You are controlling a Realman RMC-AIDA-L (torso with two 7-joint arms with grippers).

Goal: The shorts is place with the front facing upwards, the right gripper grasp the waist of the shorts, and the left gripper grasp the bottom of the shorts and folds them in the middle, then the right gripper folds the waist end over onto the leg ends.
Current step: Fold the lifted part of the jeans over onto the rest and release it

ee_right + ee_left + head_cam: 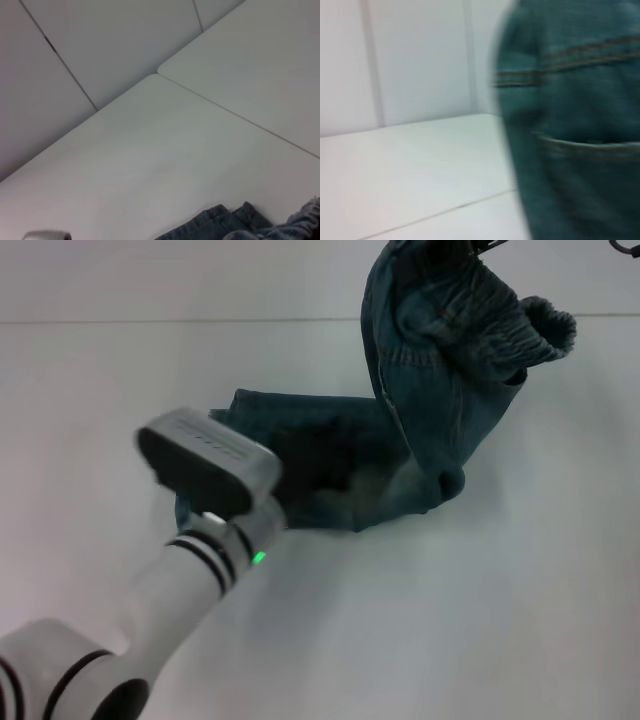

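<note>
The blue-green denim shorts (420, 410) lie partly on the white table (450, 620). Their gathered elastic waist (500, 320) is lifted high at the back right and hangs from the top edge of the head view. Only black bits of my right gripper (485, 245) show there, above the raised waist. The lower part with the leg ends (300, 455) rests flat on the table. My left gripper (310, 460) is a dark shape lying over it, ahead of the silver cuff (210, 465). The right part of the left wrist view is filled by denim (570, 125) with pocket stitching close up. A strip of the shorts (225, 227) shows in the right wrist view.
The white table has a seam line (150, 320) running across its far side. A pale panelled wall (420, 55) stands behind it. My left forearm (130, 630) crosses the near left of the table.
</note>
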